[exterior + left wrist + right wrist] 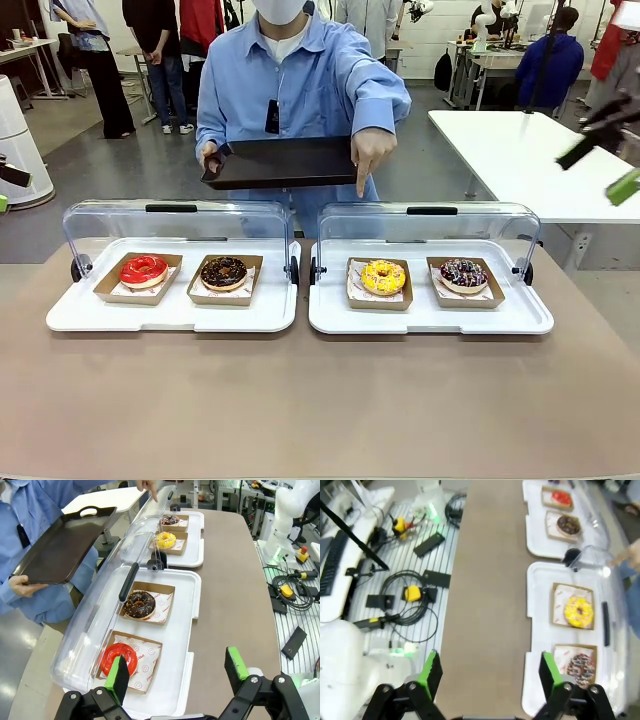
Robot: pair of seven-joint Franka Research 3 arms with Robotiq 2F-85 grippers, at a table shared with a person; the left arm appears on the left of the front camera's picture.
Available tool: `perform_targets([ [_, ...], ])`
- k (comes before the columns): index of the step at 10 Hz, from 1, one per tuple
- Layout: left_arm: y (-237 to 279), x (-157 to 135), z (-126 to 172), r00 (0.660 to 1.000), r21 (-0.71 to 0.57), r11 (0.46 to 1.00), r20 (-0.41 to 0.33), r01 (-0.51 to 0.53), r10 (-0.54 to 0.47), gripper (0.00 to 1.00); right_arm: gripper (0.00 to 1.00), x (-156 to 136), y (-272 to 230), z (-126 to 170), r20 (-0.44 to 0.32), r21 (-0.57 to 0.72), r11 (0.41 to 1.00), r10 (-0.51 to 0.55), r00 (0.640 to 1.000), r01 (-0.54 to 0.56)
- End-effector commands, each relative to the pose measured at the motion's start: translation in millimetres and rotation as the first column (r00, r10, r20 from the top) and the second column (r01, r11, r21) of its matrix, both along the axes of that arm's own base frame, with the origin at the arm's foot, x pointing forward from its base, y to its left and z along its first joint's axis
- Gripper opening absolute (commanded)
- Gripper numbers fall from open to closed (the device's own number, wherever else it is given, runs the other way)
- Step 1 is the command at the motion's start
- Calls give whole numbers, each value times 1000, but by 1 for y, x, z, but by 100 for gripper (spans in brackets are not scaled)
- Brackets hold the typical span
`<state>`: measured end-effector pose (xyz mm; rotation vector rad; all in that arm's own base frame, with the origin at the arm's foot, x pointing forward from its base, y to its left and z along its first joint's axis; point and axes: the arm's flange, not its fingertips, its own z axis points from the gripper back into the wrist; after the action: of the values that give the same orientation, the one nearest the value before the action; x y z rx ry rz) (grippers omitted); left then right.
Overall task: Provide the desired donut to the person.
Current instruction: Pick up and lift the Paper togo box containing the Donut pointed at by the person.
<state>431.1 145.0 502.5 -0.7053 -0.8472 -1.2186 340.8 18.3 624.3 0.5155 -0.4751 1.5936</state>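
Note:
The person point(300, 80) in a light blue shirt stands at the far side, holding a black serving tray point(285, 162) in one hand. The other hand point(368, 150) points an index finger down over the open lid, toward the yellow donut point(383, 276) point(165, 539) point(579, 611). That donut lies in a cardboard dish on the right white tray point(430, 315), beside a sprinkled chocolate donut point(463, 274). My left gripper point(177, 667) hovers open out past the near end of the left tray, by the red donut point(119, 658). My right gripper point(490, 672) hangs open over the table beside the right tray, nothing between its fingers.
The left white tray point(170, 312) holds the red donut point(144, 270) and a chocolate donut point(224, 272). Both clear lids point(180, 225) stand open at the far side. Cables and small devices point(405, 592) lie on a ribbed surface beside the table. The brown tabletop point(320, 400) is bare in front.

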Motion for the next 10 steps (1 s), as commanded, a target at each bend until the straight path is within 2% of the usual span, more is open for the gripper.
perform_targets([
  [1, 1, 0, 0, 1000, 10, 1000, 1, -10, 10, 100, 100, 14, 52, -26, -20, -181, 983, -10, 1000, 7],
  [2, 1, 0, 0, 1000, 10, 1000, 1, -10, 10, 100, 100, 22, 78, -39, -7, -224, 974, -15, 1000, 13],
  [4, 1, 0, 0, 1000, 10, 1000, 1, -10, 10, 100, 100, 51, 115, -75, 26, -327, 938, -112, 993, 114],
  [5, 1, 0, 0, 1000, 10, 1000, 1, -10, 10, 100, 100, 61, 130, -96, 26, -336, 933, -129, 991, 130],
  [7, 1, 0, 0, 1000, 10, 1000, 1, -10, 10, 100, 100, 74, 143, -123, 87, -337, 919, -187, 979, 205],
  [9, 1, 0, 0, 1000, 10, 1000, 1, -10, 10, 100, 100, 81, 139, -138, 65, -300, 929, -208, 976, 218],
  [10, 1, 0, 0, 1000, 10, 1000, 1, -10, 10, 100, 100, 79, 144, -129, 73, -323, 929, -167, 983, 182],
])
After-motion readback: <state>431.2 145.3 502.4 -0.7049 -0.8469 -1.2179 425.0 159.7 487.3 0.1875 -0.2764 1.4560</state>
